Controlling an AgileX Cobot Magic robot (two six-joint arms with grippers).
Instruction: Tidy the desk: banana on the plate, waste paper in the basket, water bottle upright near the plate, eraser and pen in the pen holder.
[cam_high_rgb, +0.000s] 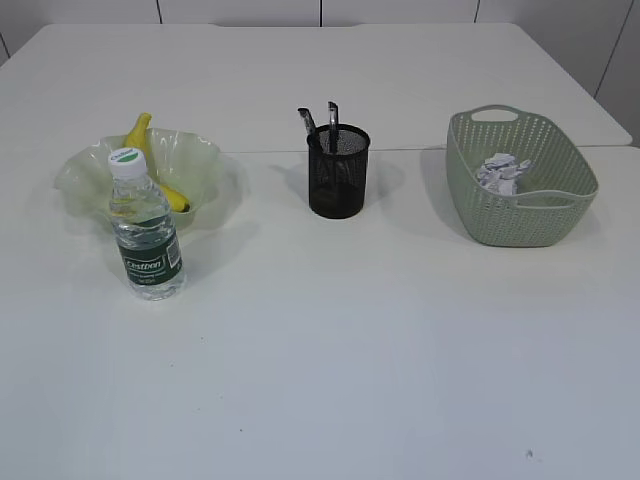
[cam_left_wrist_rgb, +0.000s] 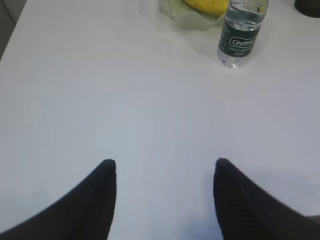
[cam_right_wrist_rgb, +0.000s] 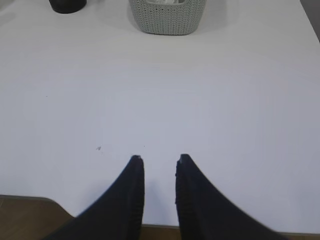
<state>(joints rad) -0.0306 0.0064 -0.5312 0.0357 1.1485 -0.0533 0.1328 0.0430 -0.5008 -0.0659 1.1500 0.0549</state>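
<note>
A yellow banana (cam_high_rgb: 140, 135) lies in the pale green wavy plate (cam_high_rgb: 200, 160) at the left. A clear water bottle (cam_high_rgb: 145, 240) with a green label stands upright just in front of the plate; it also shows in the left wrist view (cam_left_wrist_rgb: 240, 35). The black mesh pen holder (cam_high_rgb: 338, 185) holds two dark pens (cam_high_rgb: 332, 115). The eraser is not visible. Crumpled waste paper (cam_high_rgb: 502, 172) lies in the green basket (cam_high_rgb: 520, 215). My left gripper (cam_left_wrist_rgb: 165, 162) is wide open and empty over bare table. My right gripper (cam_right_wrist_rgb: 159, 157) is narrowly open and empty near the front edge.
Neither arm shows in the exterior view. The basket (cam_right_wrist_rgb: 167, 20) and the pen holder (cam_right_wrist_rgb: 67, 5) sit at the top of the right wrist view. The table's front edge runs under the right gripper. A small dark speck (cam_high_rgb: 530, 455) lies front right.
</note>
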